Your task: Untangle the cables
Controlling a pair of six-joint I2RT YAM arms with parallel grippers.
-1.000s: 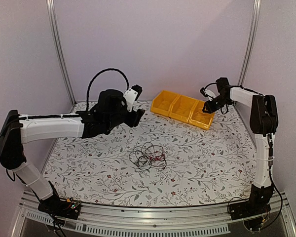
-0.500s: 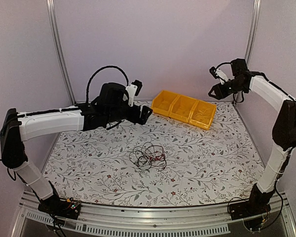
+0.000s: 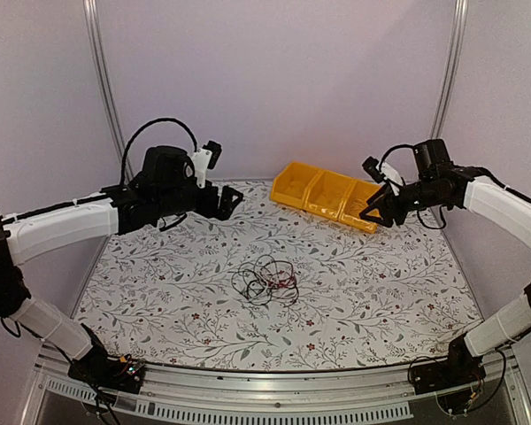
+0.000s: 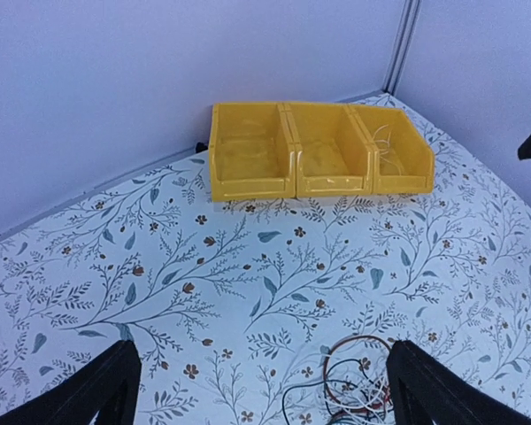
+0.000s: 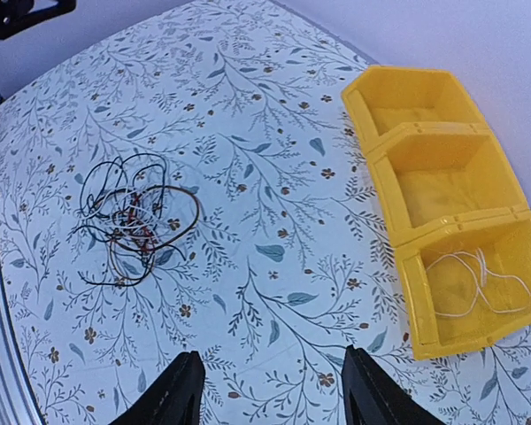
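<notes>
1. Left pincer (image 3: 231, 202): the jaws stand wide apart and hold nothing. It hangs above the tabletop (image 3: 159, 292), at 11 o'clock from the cables (image 3: 265, 281) and well apart from them.
2. Right pincer (image 3: 373, 212): the jaws stand apart and hold nothing. It hangs at 2 o'clock from the cables, just beside the near end of the yellow bin (image 3: 294, 181).
3. Left wrist view: the left pincer (image 4: 264, 354) frames tabletop and part of the cables between its two black fingers (image 4: 97, 390). The cables (image 4: 354, 385) lie at 5 o'clock and are cut off by the lower edge. Red, black and white strands can be told apart here.
4. Right wrist view: the right pincer (image 5: 270, 363) shows both fingers (image 5: 181, 394) at the lower edge. The whole tangle of cables (image 5: 137, 217) is visible at 10 o'clock: loose black loops around a red core, lying flat on the tabletop.
5. Yellow bin (image 5: 385, 133): it has three compartments in a row. The right wrist view shows a thin white wire (image 5: 473, 283) coiled in the end compartment nearest the right pincer. The left wrist view shows the same white wire (image 4: 385, 146) in the rightmost compartment of the yellow bin (image 4: 296, 181). The top view barely resolves it.
</notes>
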